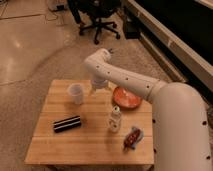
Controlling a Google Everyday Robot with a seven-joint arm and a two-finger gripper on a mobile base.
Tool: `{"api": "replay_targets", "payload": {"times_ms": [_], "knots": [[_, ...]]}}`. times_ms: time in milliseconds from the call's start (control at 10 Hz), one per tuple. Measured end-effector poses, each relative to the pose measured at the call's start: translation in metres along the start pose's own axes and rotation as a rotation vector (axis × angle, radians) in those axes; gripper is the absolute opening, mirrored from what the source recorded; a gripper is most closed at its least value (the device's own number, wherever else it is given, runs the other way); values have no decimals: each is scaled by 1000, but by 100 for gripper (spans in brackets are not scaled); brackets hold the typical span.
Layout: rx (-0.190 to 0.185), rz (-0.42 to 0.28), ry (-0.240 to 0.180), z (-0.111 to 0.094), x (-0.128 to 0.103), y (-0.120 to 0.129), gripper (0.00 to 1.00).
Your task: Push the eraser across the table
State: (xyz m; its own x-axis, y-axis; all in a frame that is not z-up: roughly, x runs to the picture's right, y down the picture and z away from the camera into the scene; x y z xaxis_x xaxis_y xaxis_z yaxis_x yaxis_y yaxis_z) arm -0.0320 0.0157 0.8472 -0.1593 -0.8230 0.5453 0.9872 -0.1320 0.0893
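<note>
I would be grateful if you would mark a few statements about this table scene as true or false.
1. The long flat black eraser with thin white stripes lies on the square light-wood plank table. True.
2. The claw is pressed against the eraser. False: it hangs over the far part of the table, close beside the white cup and well apart from the eraser.
3. The small pale bottle stands upright, to the picture-right of the eraser. True.
4. The round orange-red bowl sits on the floor. False: it rests on the table, beyond the bottle.
5. The white cup lies tipped on its side. False: it stands upright.
</note>
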Motion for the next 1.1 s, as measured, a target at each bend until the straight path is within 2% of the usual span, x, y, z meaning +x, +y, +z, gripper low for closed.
{"api": "replay_targets", "payload": {"times_ms": [200,400,900,1100], "knots": [[-15,-51,18,5,2,-9,80],[-24,-110,26,11,-10,-23,80],[-7,-164,-15,36,-61,-47,80],[3,-171,-33,48,-72,-52,80]]}}
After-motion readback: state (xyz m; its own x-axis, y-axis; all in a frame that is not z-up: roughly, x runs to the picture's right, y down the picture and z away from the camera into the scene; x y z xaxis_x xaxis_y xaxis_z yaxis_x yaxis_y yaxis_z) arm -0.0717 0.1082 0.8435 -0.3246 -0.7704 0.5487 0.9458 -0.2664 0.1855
